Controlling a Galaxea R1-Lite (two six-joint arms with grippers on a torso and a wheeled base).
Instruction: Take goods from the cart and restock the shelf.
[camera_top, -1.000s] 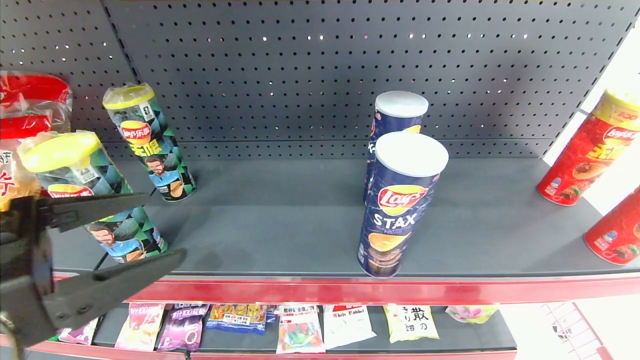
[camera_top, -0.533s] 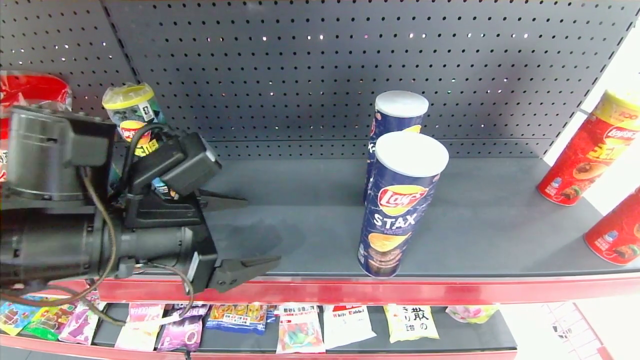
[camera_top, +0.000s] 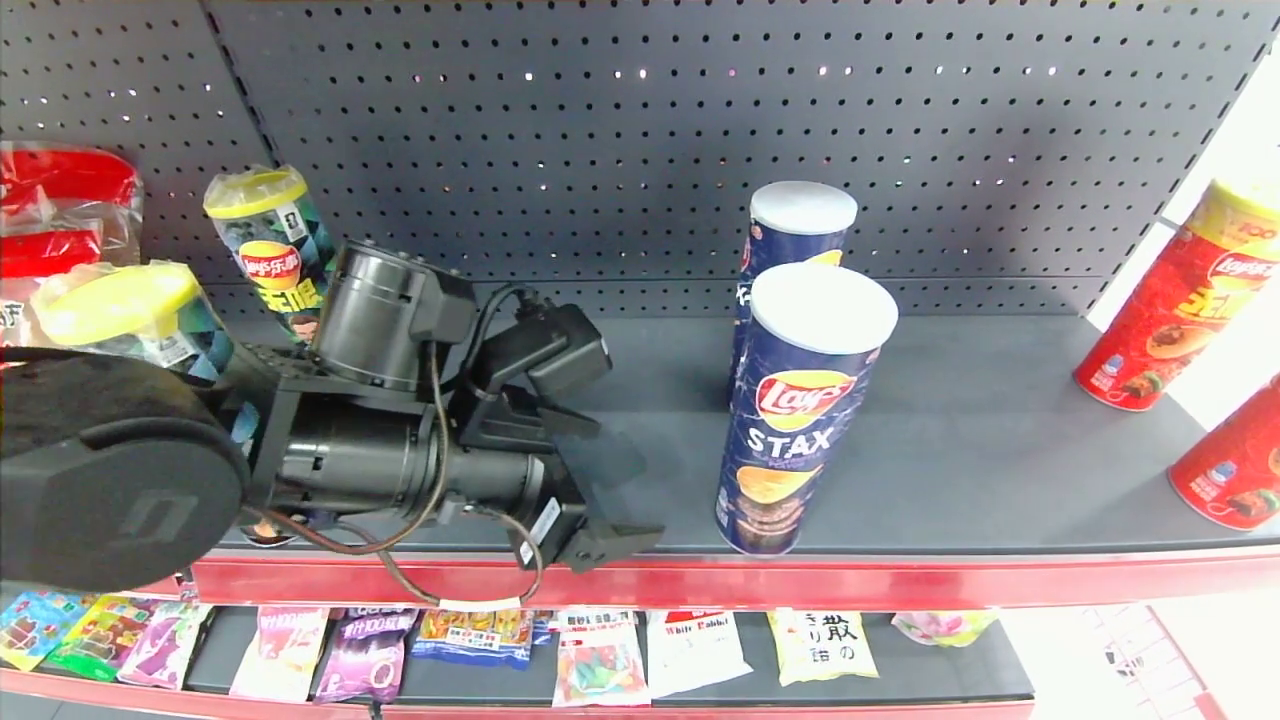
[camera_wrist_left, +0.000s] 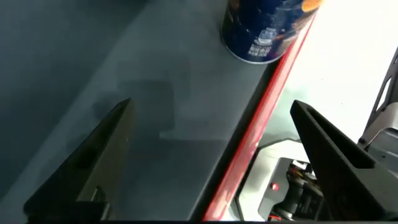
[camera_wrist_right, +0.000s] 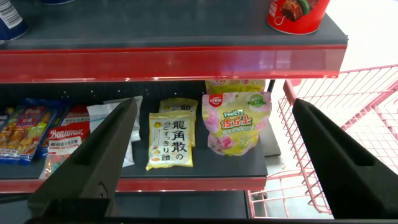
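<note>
The left jaws stand wide apart and hold nothing. Their two black fingers (camera_wrist_left: 93, 162) straddle the front of the shelf (camera_top: 1000, 440), one over the grey board and the other out past its red front lip (camera_top: 900, 578). The left arm (camera_top: 400, 460) lies low across the shelf's left half, and its jaws point toward the front blue can (camera_top: 800, 410), near it but not touching. In the left wrist view that can's base (camera_wrist_left: 264, 31) stands just inside the red lip.

The right jaws are also spread wide and empty. They are held lower, facing the lower shelf (camera_wrist_right: 186, 184) and its snack packets, among them a yellow packet (camera_wrist_right: 171, 140) and a pink-and-green packet (camera_wrist_right: 238, 121). The pink wire cart (camera_wrist_right: 348, 155) stands just beside that shelf's end.

A second blue can (camera_top: 795, 225) stands upright directly behind the front one. Two green cans with yellow lids stand at the shelf's left, one at the back (camera_top: 265, 240) and one nearer the front (camera_top: 130, 310), partly behind the arm. Two red cans (camera_top: 1180, 300) (camera_top: 1230, 460) stand at the right end.
</note>
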